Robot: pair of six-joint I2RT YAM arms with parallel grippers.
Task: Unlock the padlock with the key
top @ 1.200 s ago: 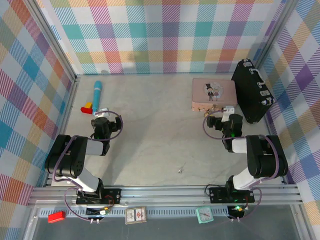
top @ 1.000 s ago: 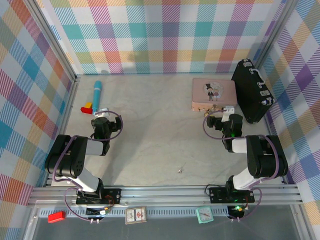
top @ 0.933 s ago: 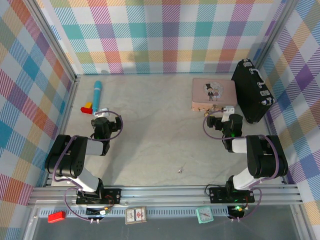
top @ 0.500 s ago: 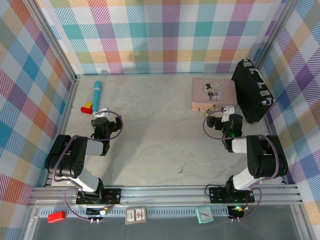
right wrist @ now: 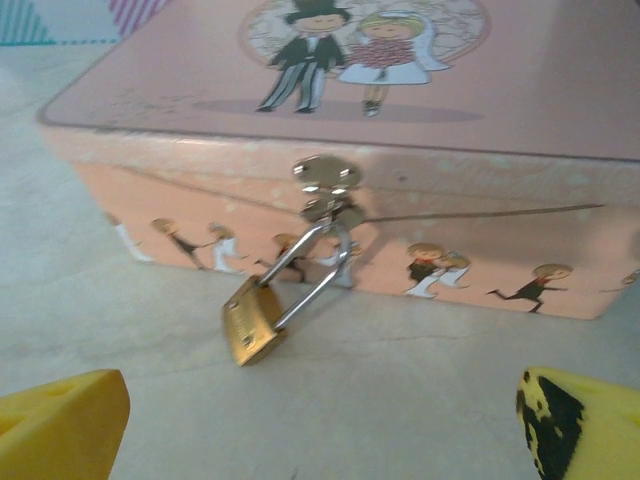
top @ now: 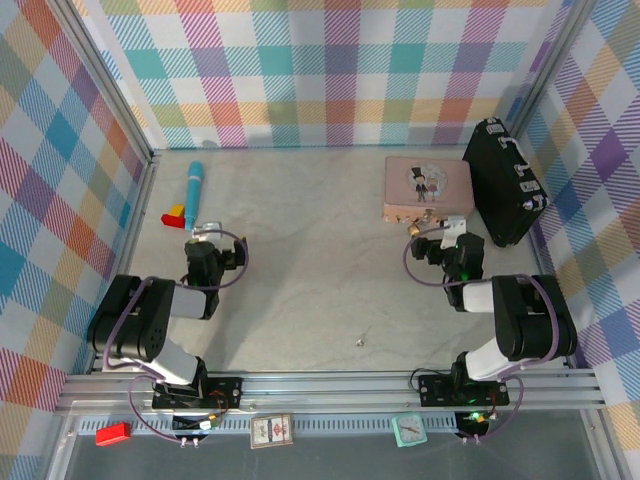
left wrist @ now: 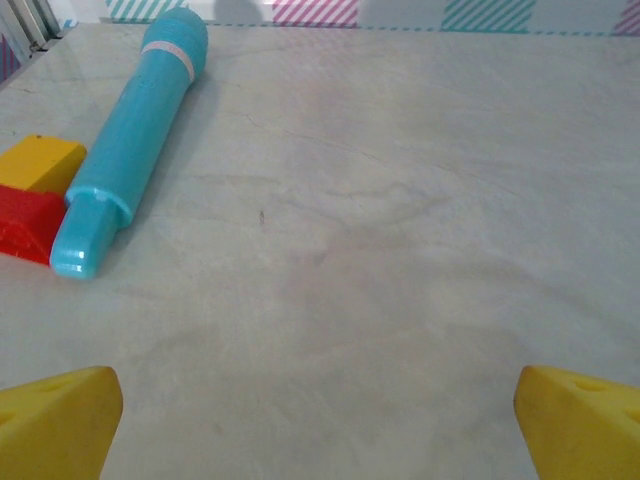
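The padlock (right wrist: 252, 320) is small and brass. Its silver shackle hangs from the hasp (right wrist: 325, 180) on the front of the pink tin (right wrist: 480, 110), and its body rests tilted on the table. From above, the padlock (top: 421, 222) is just beyond my right gripper (top: 440, 234). In the wrist view my right gripper (right wrist: 320, 440) is open, with the padlock a short way ahead between its yellow fingertips (right wrist: 60, 425). The key (top: 359, 341) is a tiny silvery speck on the table near the front middle, far from both grippers. My left gripper (top: 204, 232) is open over bare table.
A teal cylinder (left wrist: 130, 140) and a red-and-yellow block (left wrist: 25, 215) lie ahead and left of my left gripper (left wrist: 320, 430). A black case (top: 505, 180) leans at the right wall beside the pink tin (top: 428, 188). Checked walls enclose the table.
Both grippers have drawn back slightly toward the near edge. Nothing has been grasped, and the key and padlock lie where they were.
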